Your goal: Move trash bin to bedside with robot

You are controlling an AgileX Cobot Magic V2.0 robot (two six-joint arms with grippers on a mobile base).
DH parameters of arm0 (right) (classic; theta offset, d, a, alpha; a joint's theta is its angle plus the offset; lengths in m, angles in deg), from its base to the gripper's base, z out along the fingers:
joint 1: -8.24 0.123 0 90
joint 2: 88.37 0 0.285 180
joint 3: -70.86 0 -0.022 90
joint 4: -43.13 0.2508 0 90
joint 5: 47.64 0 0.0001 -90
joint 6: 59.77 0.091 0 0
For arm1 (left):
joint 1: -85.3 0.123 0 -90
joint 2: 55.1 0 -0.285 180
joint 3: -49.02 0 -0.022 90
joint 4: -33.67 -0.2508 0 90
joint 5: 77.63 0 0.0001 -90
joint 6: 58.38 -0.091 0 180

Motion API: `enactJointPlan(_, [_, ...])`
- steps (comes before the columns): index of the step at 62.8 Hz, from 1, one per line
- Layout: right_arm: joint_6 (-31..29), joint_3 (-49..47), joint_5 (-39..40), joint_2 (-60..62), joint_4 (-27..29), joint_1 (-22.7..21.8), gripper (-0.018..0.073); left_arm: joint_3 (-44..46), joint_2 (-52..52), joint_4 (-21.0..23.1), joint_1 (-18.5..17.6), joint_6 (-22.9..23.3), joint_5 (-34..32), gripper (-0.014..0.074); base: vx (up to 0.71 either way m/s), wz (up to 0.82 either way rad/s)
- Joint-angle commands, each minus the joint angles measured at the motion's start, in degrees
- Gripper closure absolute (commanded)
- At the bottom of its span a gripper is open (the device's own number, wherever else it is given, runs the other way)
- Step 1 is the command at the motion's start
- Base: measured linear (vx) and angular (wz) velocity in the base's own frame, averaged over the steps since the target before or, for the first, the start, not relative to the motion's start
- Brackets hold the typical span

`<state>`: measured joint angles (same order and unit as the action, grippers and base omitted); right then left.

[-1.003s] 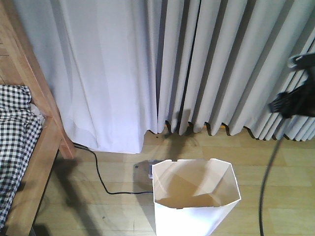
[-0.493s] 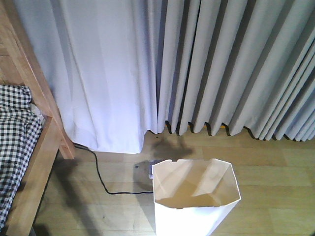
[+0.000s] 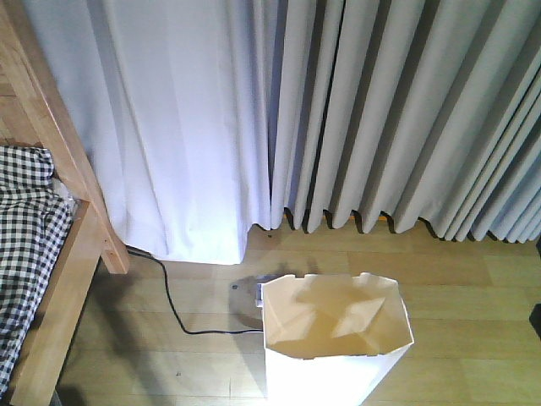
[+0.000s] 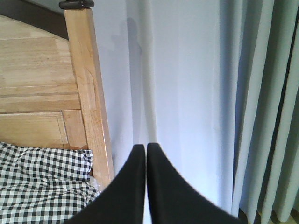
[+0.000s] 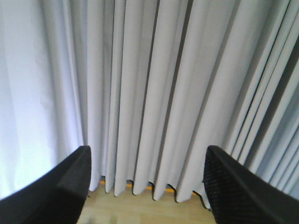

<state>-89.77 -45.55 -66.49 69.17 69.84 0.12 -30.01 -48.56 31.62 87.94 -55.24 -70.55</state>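
Observation:
The white trash bin (image 3: 338, 338) stands upright on the wooden floor at the bottom centre of the front view, its angular rim open and cream inside. The bed (image 3: 51, 254), with light wooden frame and checkered bedding (image 3: 21, 237), lies at the left, about a bin's width away. In the left wrist view my left gripper (image 4: 142, 149) is shut with nothing in it, pointing at the curtain beside the bedpost (image 4: 88, 93). My right gripper (image 5: 147, 161) is open and empty, facing the curtain folds. Neither gripper touches the bin. Only a small black part of an arm shows at the right edge of the front view.
Pale grey curtains (image 3: 338, 118) hang along the whole back wall to the floor. A black cable (image 3: 173, 309) runs over the floor from the bed's corner toward a small grey box (image 3: 247, 294) just behind the bin.
The black cable and most of the arm seen at the right edge a second ago have left the front view. The bin and bed have not moved.

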Motion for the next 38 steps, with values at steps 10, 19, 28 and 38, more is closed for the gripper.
enactJointPlan(10, [-0.4, -1.6, 4.7, -0.7, 4.2, -0.1, 0.0066, 1.4, -0.3, 0.1, 0.0, 0.3, -4.2, 0.0603, 0.00, 0.00])
enactJointPlan(19, [-0.5, -1.6, 4.7, -0.7, 4.3, -0.1, 0.0067, 1.4, -0.3, 0.1, 0.0, 0.3, -4.2, 0.0603, 0.00, 0.00])
enactJointPlan(28, [-0.5, -1.6, 4.4, -0.7, 4.3, -0.1, 0.0104, 1.4, -0.3, 0.1, 0.0, 0.3, -4.2, 0.0603, 0.00, 0.00])
enactJointPlan(38, [-0.5, -1.6, 3.1, -0.7, 4.3, -0.1, 0.0246, 1.4, -0.3, 0.1, 0.0, 0.3, -4.2, 0.0603, 0.00, 0.00])
